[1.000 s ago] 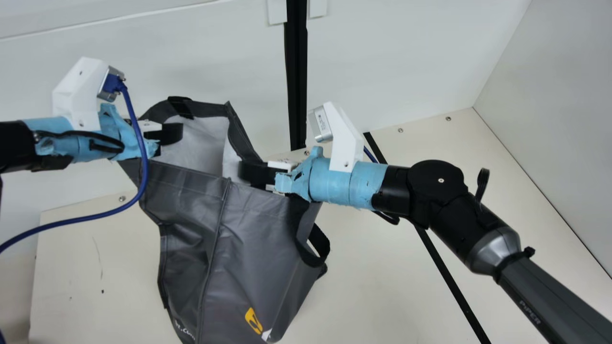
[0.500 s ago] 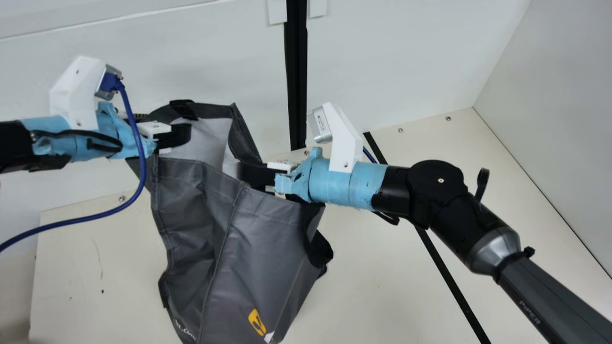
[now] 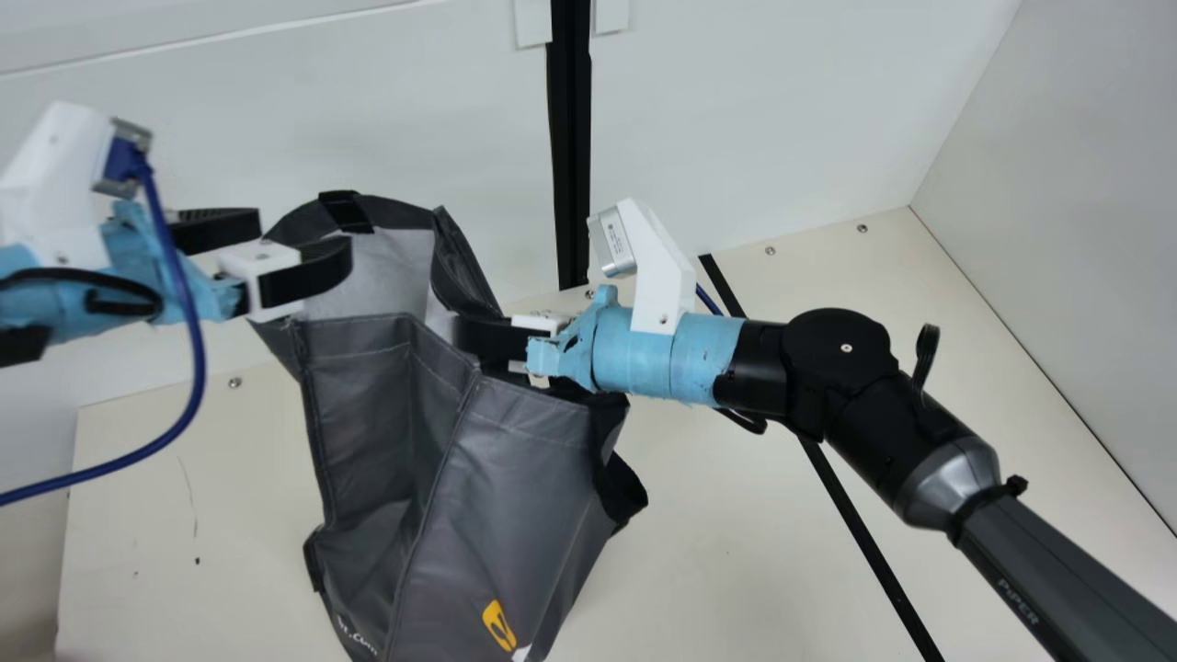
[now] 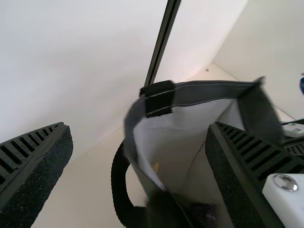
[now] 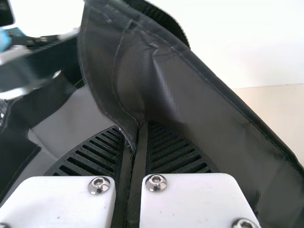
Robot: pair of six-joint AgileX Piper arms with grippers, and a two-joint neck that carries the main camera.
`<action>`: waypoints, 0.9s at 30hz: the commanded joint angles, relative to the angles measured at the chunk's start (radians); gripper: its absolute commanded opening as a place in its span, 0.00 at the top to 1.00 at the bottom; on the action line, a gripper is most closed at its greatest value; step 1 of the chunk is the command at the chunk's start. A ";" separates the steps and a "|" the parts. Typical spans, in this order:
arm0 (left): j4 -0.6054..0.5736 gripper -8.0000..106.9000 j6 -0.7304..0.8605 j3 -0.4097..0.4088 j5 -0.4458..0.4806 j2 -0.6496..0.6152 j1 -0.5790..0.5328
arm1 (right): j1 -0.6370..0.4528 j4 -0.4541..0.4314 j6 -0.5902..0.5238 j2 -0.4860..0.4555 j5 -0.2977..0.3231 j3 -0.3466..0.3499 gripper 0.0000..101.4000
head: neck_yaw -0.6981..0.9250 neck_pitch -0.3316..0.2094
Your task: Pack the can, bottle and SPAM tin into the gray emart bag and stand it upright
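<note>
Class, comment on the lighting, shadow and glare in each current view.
Main view: soft light, a mild sheen on the gray bag. Left wrist view: bright wall, while the bag's depths fall into shadow. Right wrist view: background nearly washed out to white, small glints on the screw heads.

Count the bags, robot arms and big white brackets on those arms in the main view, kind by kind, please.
Bag: 1
Robot arms: 2
White brackets: 2
Total: 5
</note>
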 commanded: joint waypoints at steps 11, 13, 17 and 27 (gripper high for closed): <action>-0.030 0.15 0.059 0.155 -0.033 -0.164 0.070 | 0.000 0.000 0.000 0.000 0.000 0.000 1.00 | -0.002 -0.023; -0.025 0.15 0.062 0.179 -0.040 -0.190 0.084 | 0.000 -0.002 0.000 0.000 0.000 0.000 1.00 | -0.002 -0.023; -0.006 0.15 0.062 0.225 -0.053 -0.240 0.111 | 0.000 -0.003 0.000 0.000 0.000 0.000 1.00 | -0.002 -0.023; 0.177 0.15 -0.013 0.340 -0.095 -0.351 0.148 | 0.000 -0.003 0.000 0.000 0.000 0.000 1.00 | -0.002 -0.023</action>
